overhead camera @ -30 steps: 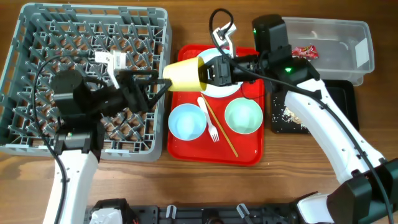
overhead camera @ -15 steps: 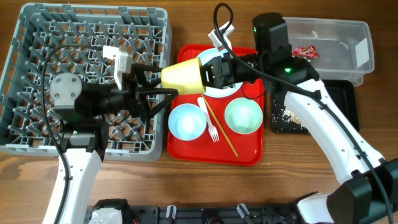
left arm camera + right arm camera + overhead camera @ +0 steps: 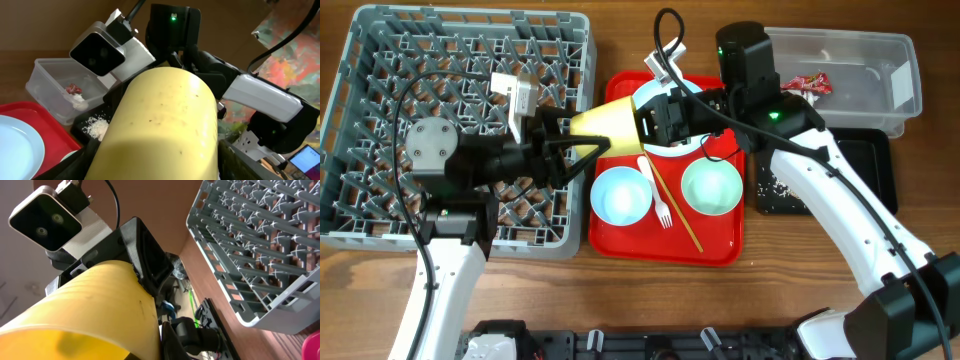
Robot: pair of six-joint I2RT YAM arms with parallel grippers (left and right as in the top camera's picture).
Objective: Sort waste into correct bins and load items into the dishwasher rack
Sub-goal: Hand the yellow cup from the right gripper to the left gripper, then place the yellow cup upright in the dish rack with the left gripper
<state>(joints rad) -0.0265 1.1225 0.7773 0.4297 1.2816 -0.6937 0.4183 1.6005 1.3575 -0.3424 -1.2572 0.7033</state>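
The yellow cup (image 3: pixel 605 122) hangs on its side in the air between the grey dishwasher rack (image 3: pixel 360 120) and the red tray (image 3: pixel 720 250). My right gripper (image 3: pixel 642 120) is shut on its wide end. My left gripper (image 3: pixel 582 140) is still closing around the narrow end; the cup (image 3: pixel 165 125) fills the left wrist view. On the red tray sit the light blue bowl (image 3: pixel 620 195), the pale green bowl (image 3: pixel 712 187), a chopstick (image 3: pixel 675 215), and the plate (image 3: pixel 680 150), mostly hidden. The wrapper (image 3: pixel 812 84) lies in the clear tub (image 3: pixel 880 60). The scraps (image 3: pixel 775 185) lie in the black tray (image 3: pixel 870 170).
A white plastic fork (image 3: pixel 658 200) lies on the red tray between the two bowls. The rack holds only its pegs. Both arms meet above the gap between the rack and the red tray.
The right gripper carried the yellow cup a little left. The left gripper turned towards it and its fingers drew in around the cup's narrow end.
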